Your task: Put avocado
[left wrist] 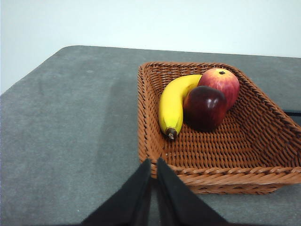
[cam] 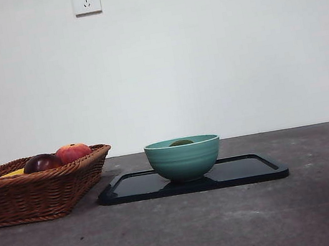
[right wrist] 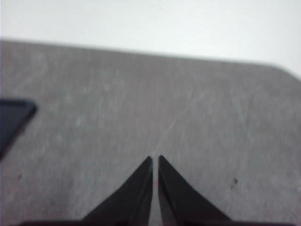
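Avocado (cam: 181, 142) in teal bowl (cam: 184, 159), left end effector (left wrist: 154, 165) clenched, right end effector (right wrist: 155, 161) clenched

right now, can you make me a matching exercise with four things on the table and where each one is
Things:
1. avocado
2. banana
3. bowl
4. left end effector

Places:
A. on the black tray
B. in the wicker basket beside two round fruits
C. just outside the basket's near rim, holding nothing
D. inside the green bowl, only its top showing

Pairs: 1-D, 2-B, 3-A, 4-C
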Controlling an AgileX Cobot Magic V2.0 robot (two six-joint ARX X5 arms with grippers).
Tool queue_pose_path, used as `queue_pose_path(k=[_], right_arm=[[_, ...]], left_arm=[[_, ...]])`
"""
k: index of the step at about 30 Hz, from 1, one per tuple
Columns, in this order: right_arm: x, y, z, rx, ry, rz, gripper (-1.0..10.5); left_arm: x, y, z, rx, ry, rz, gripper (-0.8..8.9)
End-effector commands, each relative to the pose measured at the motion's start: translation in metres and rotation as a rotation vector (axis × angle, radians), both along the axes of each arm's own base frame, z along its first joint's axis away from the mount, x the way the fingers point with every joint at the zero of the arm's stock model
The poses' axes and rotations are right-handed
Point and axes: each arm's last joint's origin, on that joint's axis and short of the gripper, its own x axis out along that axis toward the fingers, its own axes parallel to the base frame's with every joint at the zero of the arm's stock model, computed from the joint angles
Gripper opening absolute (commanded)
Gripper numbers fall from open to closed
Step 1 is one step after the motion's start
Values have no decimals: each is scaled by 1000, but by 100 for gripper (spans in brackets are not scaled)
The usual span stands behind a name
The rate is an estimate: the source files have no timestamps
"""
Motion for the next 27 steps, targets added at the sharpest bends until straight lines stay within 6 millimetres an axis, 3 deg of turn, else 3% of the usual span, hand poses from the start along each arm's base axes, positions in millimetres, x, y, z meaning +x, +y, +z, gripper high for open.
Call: queue_pose_path(k=[1,27], right_arm=[[0,0,-3,24,11,-6,17],[0,0,-1,42,-7,-9,17]], left_arm=[[1,0,-8,-9,26,5,19],[1,0,-8,-9,26,5,19]])
